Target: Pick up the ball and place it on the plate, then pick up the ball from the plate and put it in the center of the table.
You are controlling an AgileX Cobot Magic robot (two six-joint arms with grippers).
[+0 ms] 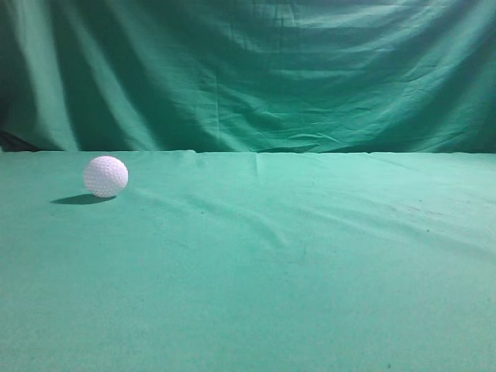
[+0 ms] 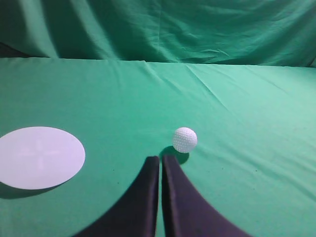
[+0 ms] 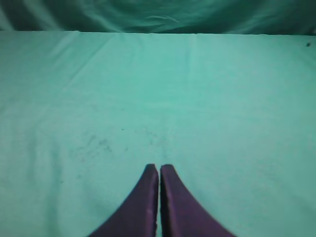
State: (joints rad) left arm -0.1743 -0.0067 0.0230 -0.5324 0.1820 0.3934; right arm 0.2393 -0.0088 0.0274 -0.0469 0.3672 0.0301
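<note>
Exterior view: draped green backdrop (image 1: 248, 70) behind, wrinkled green table (image 1: 294, 271) spread wide in front. Left wrist view: flat white plate (image 2: 39, 157) lying well left of the ball (image 2: 185, 139), apart from it. Left gripper (image 2: 161, 160) pressed together, empty, just short of the ball. Right gripper (image 3: 159, 169) likewise closed, over bare cloth. Ball round, no long axis, resting on the table.
</note>
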